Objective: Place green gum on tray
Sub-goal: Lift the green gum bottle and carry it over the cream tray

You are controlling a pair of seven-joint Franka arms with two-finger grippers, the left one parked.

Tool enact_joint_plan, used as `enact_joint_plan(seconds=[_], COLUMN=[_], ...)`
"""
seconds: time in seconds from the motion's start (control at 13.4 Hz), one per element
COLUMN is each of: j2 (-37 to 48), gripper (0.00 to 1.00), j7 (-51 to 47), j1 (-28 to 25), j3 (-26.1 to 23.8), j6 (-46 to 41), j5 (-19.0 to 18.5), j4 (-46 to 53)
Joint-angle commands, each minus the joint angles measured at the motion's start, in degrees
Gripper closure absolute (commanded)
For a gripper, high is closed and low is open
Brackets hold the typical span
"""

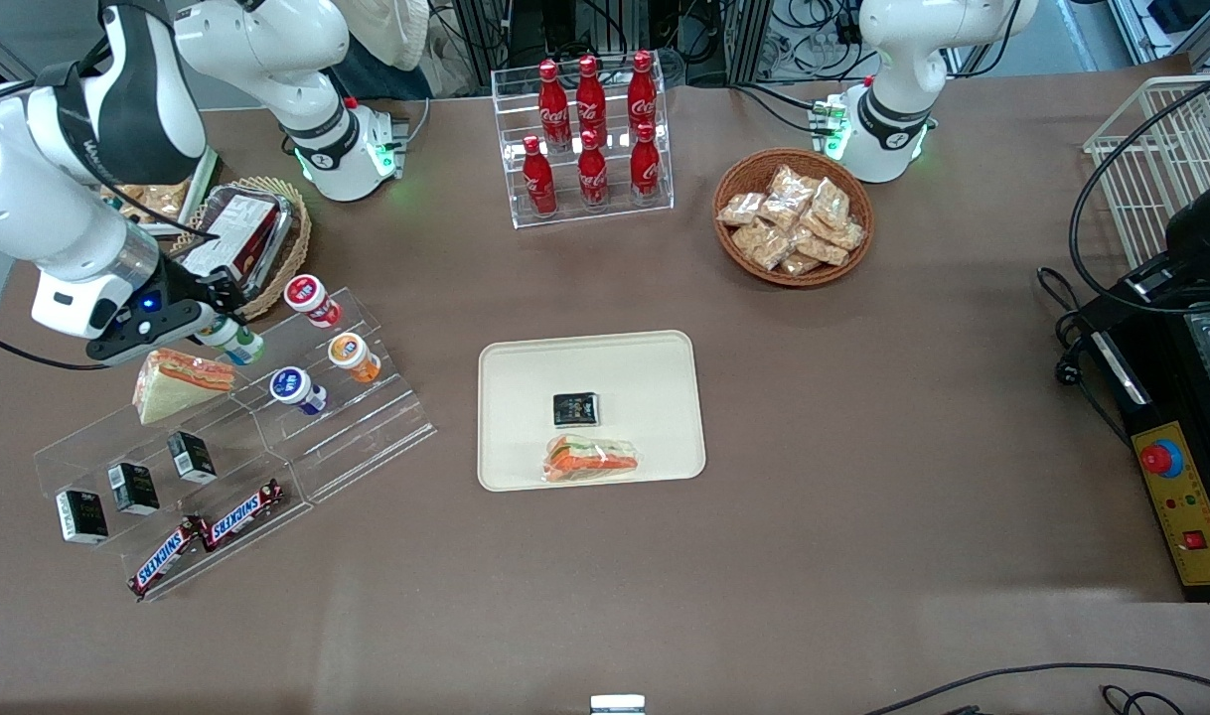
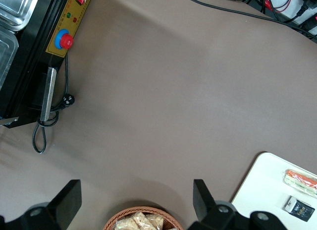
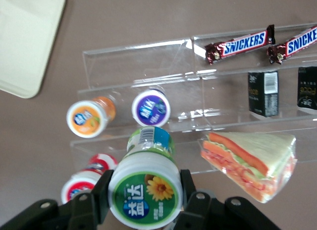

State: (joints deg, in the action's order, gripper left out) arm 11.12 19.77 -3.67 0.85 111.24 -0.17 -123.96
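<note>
The pincer (image 3: 144,200) grasps the one green gum (image 3: 146,188) above the rack (image 1: 347,417), where three other bottles stand, well apart from the single tray (image 1: 655,367).

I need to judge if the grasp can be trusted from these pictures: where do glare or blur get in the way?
Right wrist view: the green gum between the gripper fingers is close and slightly soft, label still readable; glare streaks the clear rack. Front view: evenly lit, but the gripper hides much of the gum; tray sharp.
</note>
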Motion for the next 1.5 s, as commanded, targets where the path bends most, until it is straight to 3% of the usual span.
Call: enact_joint_plan(seconds=[0.0, 0.45, 0.9, 1.12, 1.42], j2=[-0.7, -7.0, -18.4, -25.0, -29.0], gripper=[0.52, 0.52, 0.52, 0.52, 0.52], j7=[-8.3, -33.4, -51.0, -60.0, -62.0], j1=[-1.2, -6.1, -14.9, -19.9, -21.1], j3=[-3.3, -13.4, -13.5, -13.5, -13.3], j6=[-1.7, -1.8, -0.9, 4.4, 10.2], j5=[3.1, 4.2, 3.6, 3.3, 2.8], j4=[3.0, 9.2, 14.7, 15.5, 15.4])
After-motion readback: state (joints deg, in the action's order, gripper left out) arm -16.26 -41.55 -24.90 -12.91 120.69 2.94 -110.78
